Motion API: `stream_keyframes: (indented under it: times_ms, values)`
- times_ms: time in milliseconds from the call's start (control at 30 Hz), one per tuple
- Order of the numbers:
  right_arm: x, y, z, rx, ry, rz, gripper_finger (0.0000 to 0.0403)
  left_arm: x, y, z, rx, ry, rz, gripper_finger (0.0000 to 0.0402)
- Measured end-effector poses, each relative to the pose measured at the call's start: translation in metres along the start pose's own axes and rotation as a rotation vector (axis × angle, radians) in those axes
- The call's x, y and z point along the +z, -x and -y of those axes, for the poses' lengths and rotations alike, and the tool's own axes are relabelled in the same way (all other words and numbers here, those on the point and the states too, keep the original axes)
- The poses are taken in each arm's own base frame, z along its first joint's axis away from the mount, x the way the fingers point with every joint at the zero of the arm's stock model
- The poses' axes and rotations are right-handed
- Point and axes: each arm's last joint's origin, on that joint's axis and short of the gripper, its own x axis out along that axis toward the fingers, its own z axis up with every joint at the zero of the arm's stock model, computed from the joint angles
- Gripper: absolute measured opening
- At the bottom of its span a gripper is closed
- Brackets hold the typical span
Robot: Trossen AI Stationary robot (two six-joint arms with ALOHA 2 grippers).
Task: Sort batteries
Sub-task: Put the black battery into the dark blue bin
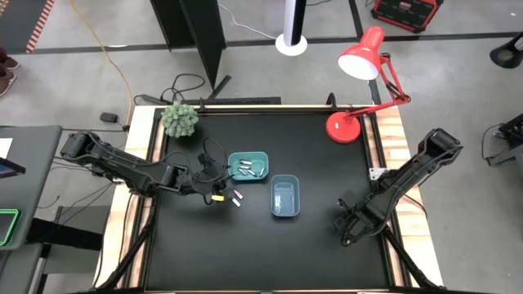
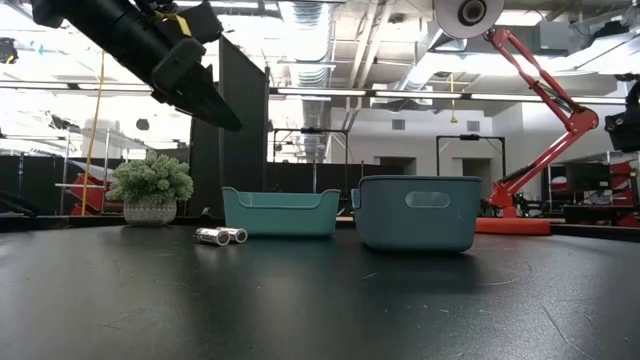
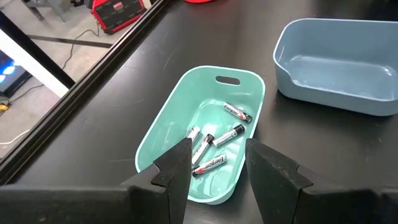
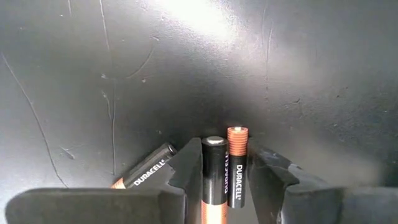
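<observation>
Right wrist view: right gripper (image 4: 225,180) down at table (image 4: 186,62), fingers pinching two dark Duracell batteries (image 4: 225,174) side by side, prob. for blue tray (image 1: 285,197); a third (image 4: 146,167) lies just beside. Left gripper (image 3: 217,168) hovers over teal tray (image 3: 180,112) w/ five silver batteries (image 3: 214,140), fingers spread, empty; two more (image 2: 221,236) on table beside it.

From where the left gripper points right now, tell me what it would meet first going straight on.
The left gripper, fingers apart and empty, points at the teal tray. It would likely meet the silver batteries lying inside it, or the near rim first; depth is unclear.
</observation>
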Motion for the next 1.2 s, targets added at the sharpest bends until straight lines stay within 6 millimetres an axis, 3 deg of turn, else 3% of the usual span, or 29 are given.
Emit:
stream_keyframes:
  times_ms: [100,433,667,900,1200]
  values:
    - [0.001,0.003,0.000,-0.020,0.009,0.012,0.0140,0.000,0.000,0.000,0.000,0.000,0.000,0.0144]
    - [0.004,0.023,-0.001,-0.115,0.032,0.044,0.0240,0.000,0.000,0.000,0.000,0.000,0.000,0.0144]
    - [0.002,0.027,-0.002,-0.116,0.044,0.043,0.0240,0.000,0.000,0.000,-0.001,0.000,0.000,0.0144]
    - [-0.001,0.010,0.016,-0.209,0.004,0.015,0.0235,0.000,0.000,0.000,-0.009,0.000,-0.002,0.0144]
    - [0.001,0.005,0.021,-0.243,-0.002,-0.023,0.0234,0.000,0.000,0.001,-0.016,0.004,-0.004,0.0144]
